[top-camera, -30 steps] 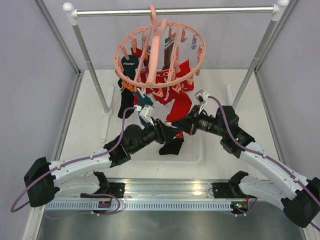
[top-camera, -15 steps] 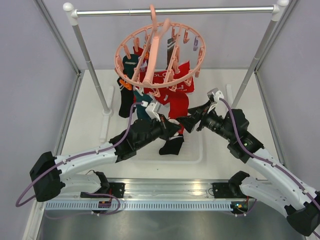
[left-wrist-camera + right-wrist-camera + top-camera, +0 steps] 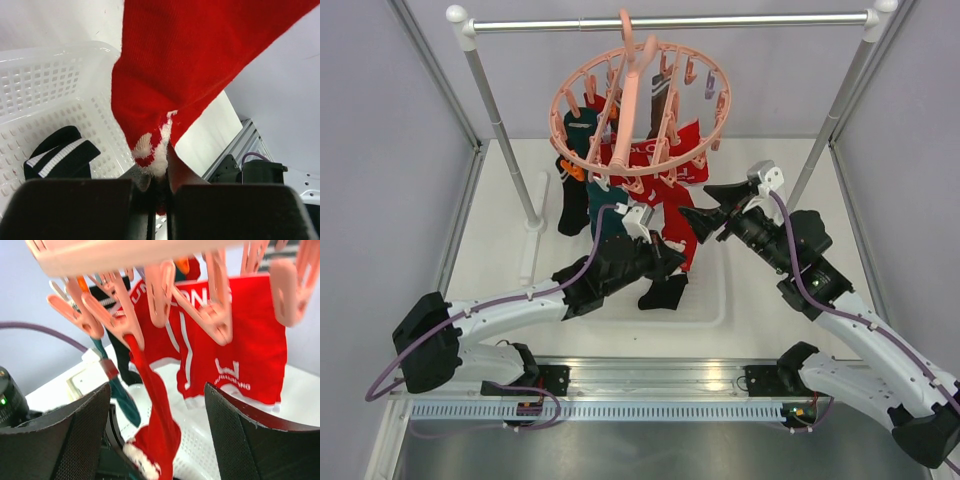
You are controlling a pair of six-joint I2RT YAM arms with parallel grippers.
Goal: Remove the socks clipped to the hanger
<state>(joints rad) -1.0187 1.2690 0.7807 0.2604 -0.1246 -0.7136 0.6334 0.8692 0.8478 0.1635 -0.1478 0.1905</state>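
hanger (image 3: 630,100): pink ring hooked on the grey rail (image 3: 720,20), so everything dangles where both arms can reach it

red sock (image 3: 200,65): pinned at the cuff by one clip (image 3: 122,327) on the hanger's near side, drawn down below it

left gripper (image 3: 159,192): under the hanger, jaws pinched together on that sock's white toe. My read is that it's set up for a downward tug to pop the sock off the clip

right gripper (image 3: 705,205): just right of the hanger's lower rim, jaws wide apart, holding nothing. It may be there to steady the ring or work the clip, can't really tell from these views

other socks: red with white marks (image 3: 250,340), teal (image 3: 610,205) and black (image 3: 570,205), all clipped under the hanger

basket (image 3: 50,85): white mesh, directly below the hanger, presumably to catch whatever comes off. One black striped sock (image 3: 60,155) lies in it

surface: white table (image 3: 500,220) beneath the hanger and basket

room: pale plain walls behind and on both sides of the hanger, metal frame posts at the corners
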